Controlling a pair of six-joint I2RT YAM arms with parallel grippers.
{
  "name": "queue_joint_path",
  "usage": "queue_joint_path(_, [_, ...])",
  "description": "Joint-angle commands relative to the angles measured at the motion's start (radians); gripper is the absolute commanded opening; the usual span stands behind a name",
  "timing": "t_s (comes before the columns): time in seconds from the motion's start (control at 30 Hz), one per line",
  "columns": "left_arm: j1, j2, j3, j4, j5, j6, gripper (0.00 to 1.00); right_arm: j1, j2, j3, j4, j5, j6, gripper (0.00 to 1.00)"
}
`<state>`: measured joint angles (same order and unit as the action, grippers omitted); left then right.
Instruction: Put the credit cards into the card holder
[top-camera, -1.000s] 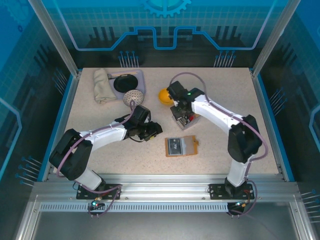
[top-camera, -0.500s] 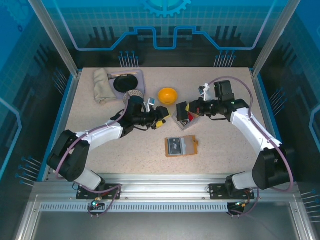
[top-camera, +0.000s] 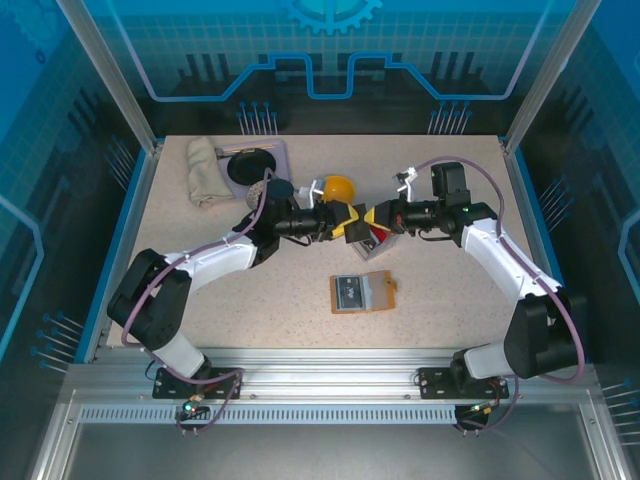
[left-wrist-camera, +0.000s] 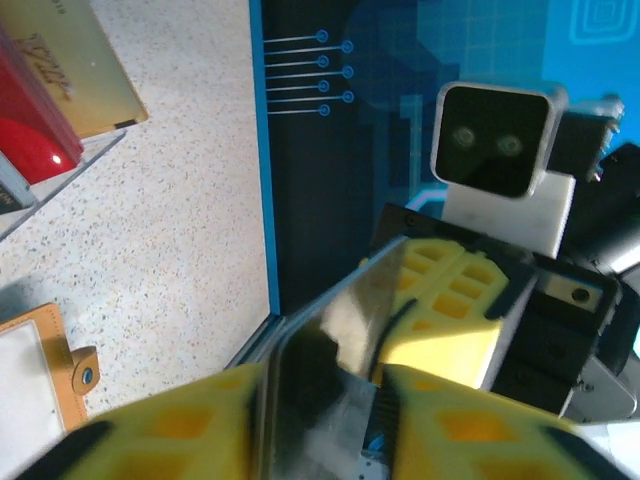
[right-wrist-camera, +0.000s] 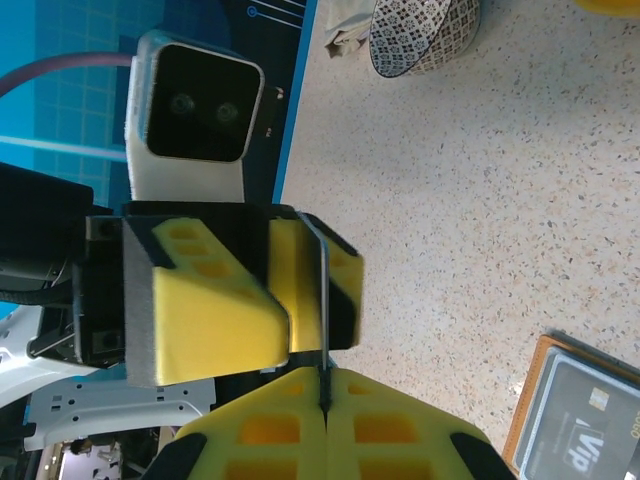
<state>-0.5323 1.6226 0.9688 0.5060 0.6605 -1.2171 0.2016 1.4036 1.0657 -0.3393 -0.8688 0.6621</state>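
Note:
Above the grey slotted tray (top-camera: 362, 243) my two grippers meet tip to tip. My right gripper (right-wrist-camera: 325, 382) (top-camera: 378, 216) is shut on the edge of a dark glossy credit card (right-wrist-camera: 322, 290) (left-wrist-camera: 330, 370). The card's free end reaches between the fingers of my left gripper (left-wrist-camera: 325, 400) (top-camera: 345, 222), whose jaws stand apart around it with a gap still showing. A red card (left-wrist-camera: 30, 140) and a beige card (left-wrist-camera: 85, 70) stand in the tray. The tan card holder (top-camera: 378, 292) (right-wrist-camera: 545, 400) lies open on the table in front, with a black card (right-wrist-camera: 590, 425) in its pocket.
An orange bowl (top-camera: 338, 187) sits just behind the grippers. A patterned bowl (right-wrist-camera: 420, 35) stands by the left arm. At the back left are a folded cloth (top-camera: 205, 170) and a black plate (top-camera: 250, 163) on a lilac tray.
The right gripper lifted the card from the tray and swung it left. The left gripper reached right to meet it, and its jaws have narrowed around the card's free end.

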Motion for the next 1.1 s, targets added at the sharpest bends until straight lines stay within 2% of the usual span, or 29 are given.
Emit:
queue_joint_path(0.0, [-0.003,-0.007,0.017,0.057,0.024,-0.015,0.21,-0.014,0.024,-0.016,-0.002,-0.015,-0.015,0.03])
queue_joint_path(0.07, [-0.003,-0.011,0.008,0.058,0.017,-0.019,0.1,-0.014,0.028,-0.021,0.003,-0.022,-0.016,0.06])
queue_joint_path(0.17, [-0.003,-0.014,-0.004,0.081,0.011,-0.035,0.03,-0.014,0.029,-0.027,0.019,-0.045,-0.016,0.19])
queue_joint_path(0.2, [-0.003,-0.013,-0.005,0.085,0.01,-0.04,0.02,-0.012,0.029,-0.028,0.028,-0.058,-0.015,0.25])
queue_joint_path(0.37, [-0.003,0.001,-0.004,0.135,0.014,-0.076,0.01,-0.005,0.036,-0.031,0.053,-0.113,-0.015,0.38])
queue_joint_path(0.53, [-0.002,0.016,0.002,0.173,0.023,-0.104,0.05,0.028,0.071,-0.01,0.079,-0.138,-0.007,0.38])
queue_joint_path(0.63, [-0.003,0.016,-0.004,0.196,0.02,-0.124,0.12,0.03,0.079,-0.002,0.042,-0.091,-0.025,0.28])
queue_joint_path(0.7, [-0.002,0.013,-0.014,0.218,0.016,-0.142,0.18,0.014,0.075,-0.005,-0.004,-0.027,-0.042,0.25])
queue_joint_path(0.87, [0.005,0.0,-0.028,0.252,0.015,-0.158,0.21,-0.03,0.084,-0.036,-0.024,0.005,-0.041,0.21])
queue_joint_path(1.07, [0.008,-0.004,-0.032,0.243,0.022,-0.153,0.22,-0.037,0.083,-0.04,-0.02,0.016,-0.035,0.16])
